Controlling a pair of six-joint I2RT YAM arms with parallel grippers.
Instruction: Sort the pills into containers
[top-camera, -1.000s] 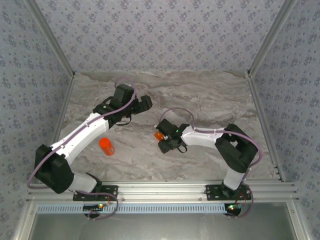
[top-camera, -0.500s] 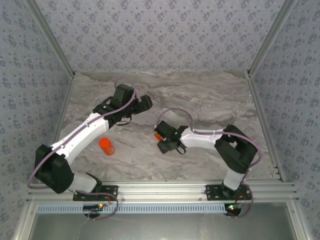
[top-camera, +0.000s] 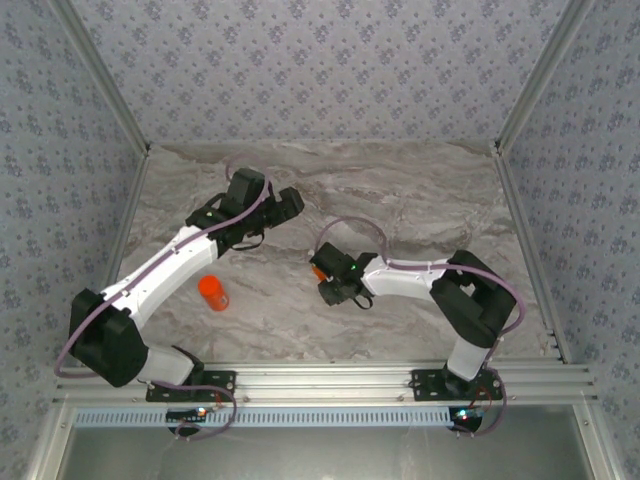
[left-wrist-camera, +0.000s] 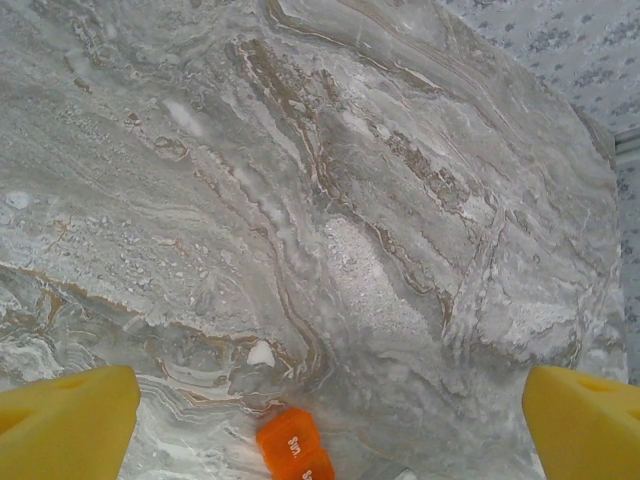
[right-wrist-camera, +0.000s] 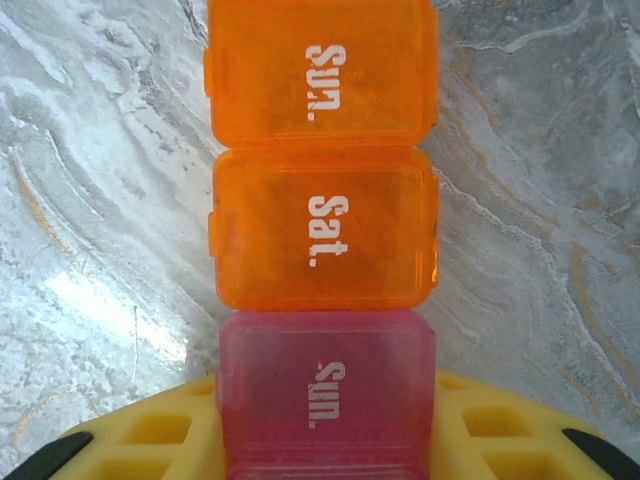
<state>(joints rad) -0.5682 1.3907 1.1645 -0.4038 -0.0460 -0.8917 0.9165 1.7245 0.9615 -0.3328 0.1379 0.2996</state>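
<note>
The containers are a strip of translucent pill box cells (right-wrist-camera: 322, 235) lying on the marble: two orange ones marked "Sun." and "Sat.", then a pink one (right-wrist-camera: 326, 395) marked "Sun.". My right gripper (right-wrist-camera: 326, 440) is shut on the pink cell, a yellow finger (right-wrist-camera: 150, 440) pressed to each side. From above, the right gripper (top-camera: 322, 272) covers most of the box, leaving an orange sliver (top-camera: 316, 272). My left gripper (left-wrist-camera: 322, 425) hangs open above the table, with an orange cell (left-wrist-camera: 292, 447) below it. A small white bit (left-wrist-camera: 261, 353), possibly a pill, lies just beyond that cell.
An orange round bottle (top-camera: 212, 292) stands on the table's left front, beside the left arm. The left gripper (top-camera: 287, 205) is up and left of the right one. Aluminium rails (top-camera: 320, 378) and patterned walls bound the marble top.
The right gripper has stayed in place over the pill box, and its fingers have closed in on the pink cell. The left arm has stayed put.
</note>
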